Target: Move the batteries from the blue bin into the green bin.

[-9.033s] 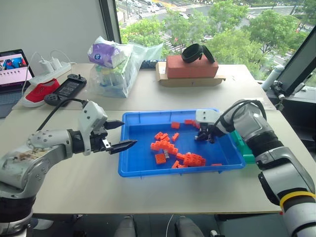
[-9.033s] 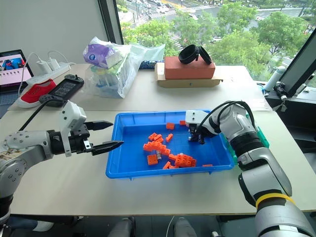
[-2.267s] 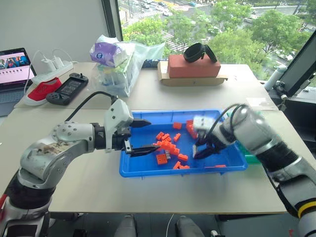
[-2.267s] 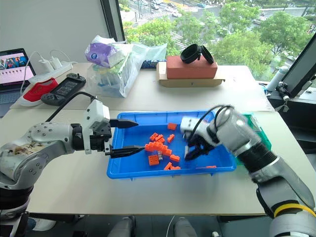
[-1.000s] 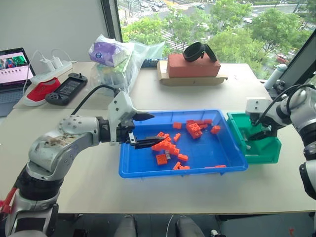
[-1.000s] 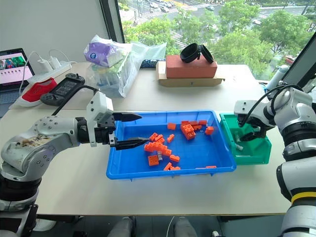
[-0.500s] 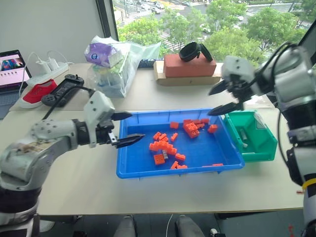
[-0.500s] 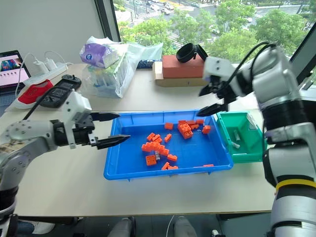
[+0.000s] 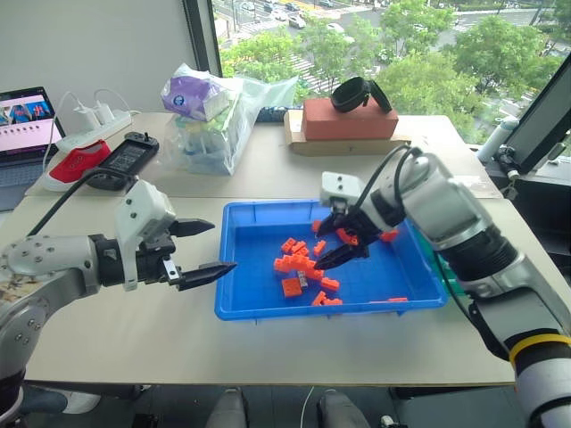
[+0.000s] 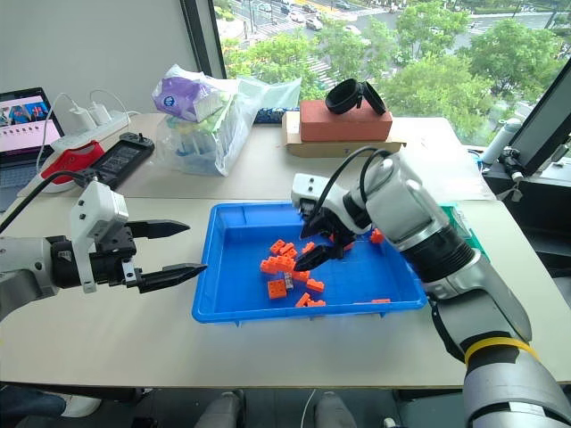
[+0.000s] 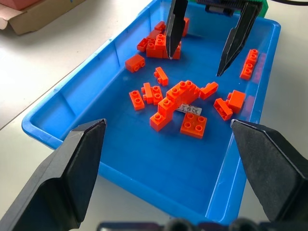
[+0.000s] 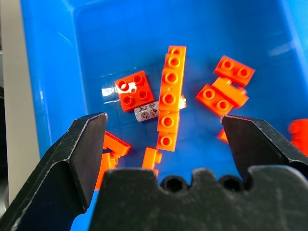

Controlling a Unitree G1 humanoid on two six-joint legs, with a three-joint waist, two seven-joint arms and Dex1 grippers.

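The blue bin (image 9: 239, 301) sits mid-table with several orange bricks (image 9: 299, 264) scattered in it. One battery (image 12: 147, 111), a small silvery cylinder, lies among the bricks beside a square brick (image 12: 134, 90); it is also in the left wrist view, battery (image 11: 189, 109). My right gripper (image 9: 319, 247) hangs open just above that brick pile, pointing down, with nothing between its fingers. My left gripper (image 9: 223, 246) is open and empty over the table, just outside the bin's left wall. The green bin (image 11: 263, 6) stands at the blue bin's right end, mostly hidden behind my right arm.
At the back of the table are a plastic bag of goods (image 9: 210, 116), a red-brown box on cardboard (image 9: 348, 120) with a black strap, a power strip (image 9: 89, 129), a black controller (image 9: 120, 159) and a laptop (image 9: 22, 120). Bare table lies in front of the bin.
My right gripper has swung left from near the green bin and come down over the bricks in the blue bin, still open. My left gripper has drawn back left, out past the bin's wall.
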